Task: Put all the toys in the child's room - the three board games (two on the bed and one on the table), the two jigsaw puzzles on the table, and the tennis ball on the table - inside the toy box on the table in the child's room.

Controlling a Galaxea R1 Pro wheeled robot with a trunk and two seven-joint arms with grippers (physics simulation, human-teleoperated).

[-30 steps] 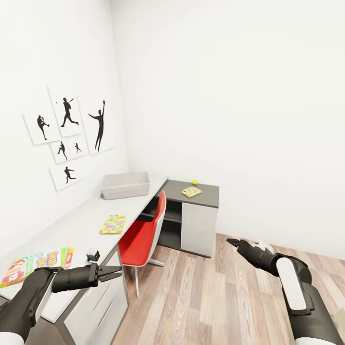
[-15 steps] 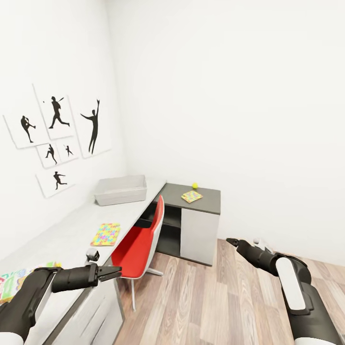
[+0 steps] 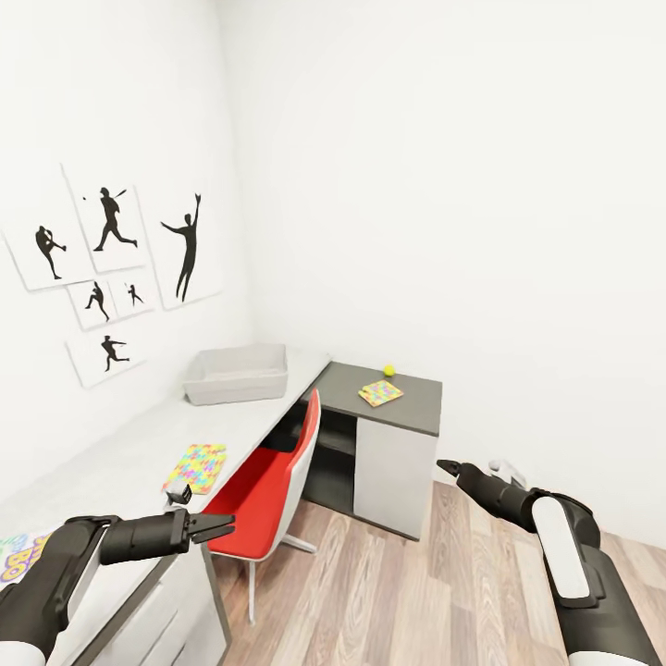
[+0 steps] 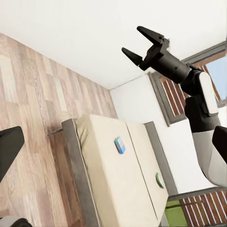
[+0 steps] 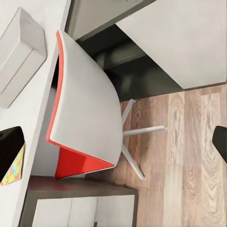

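Note:
The light grey toy box stands at the far end of the table's light wing. One jigsaw puzzle lies on that wing. The other jigsaw puzzle lies on the dark wing beside the tennis ball. A board game peeks in at the picture's left edge. My left gripper hangs open and empty over the desk's front edge. My right gripper is held over the floor, open and empty. In the left wrist view the bed carries a blue board game and another board game.
A red chair is tucked under the desk between the two wings. White drawers sit below my left gripper. Wood-plank floor stretches to the right. Black silhouette pictures hang on the left wall.
The whole view has shifted: the desk and its things have slid left and down in the picture, and the board game is now almost out of frame. Both arms hold their pose.

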